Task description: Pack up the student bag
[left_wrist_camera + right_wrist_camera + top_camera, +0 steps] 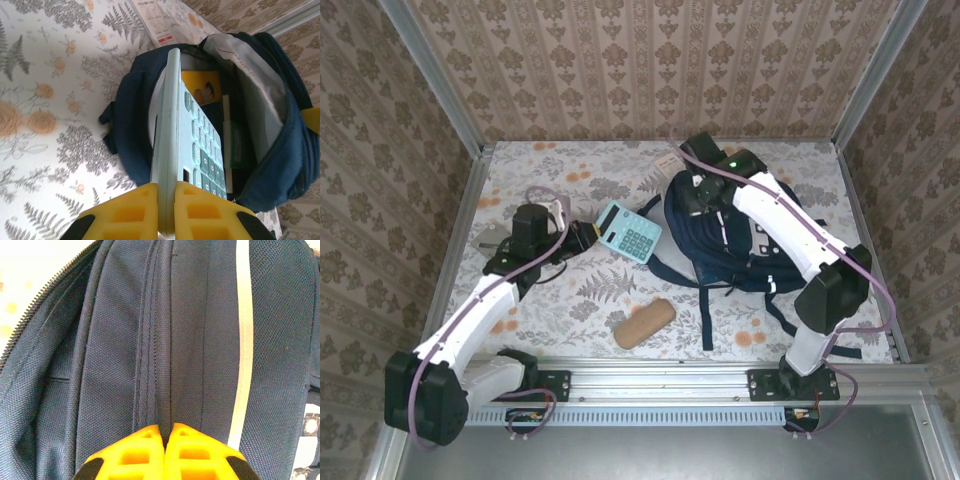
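The student bag [750,245], navy with thin white stripes, lies at the right of the table with its mouth facing left. In the left wrist view the bag [280,150] gapes open, and a yellow book [202,87] stands inside. My left gripper [586,238] [166,189] is shut on a pale teal calculator [630,232] [170,125], held edge-on just left of the mouth. My right gripper [688,197] [164,432] is shut on a fold of the bag's fabric [115,340] at its upper edge, beside a white stripe [243,340].
A brown pencil case [643,323] lies near the front rail. A printed booklet [665,163] [155,20] sits behind the bag. Dark straps [708,310] trail toward the front. A grey object [490,238] lies under the left arm. Metal posts and patterned walls close in the table.
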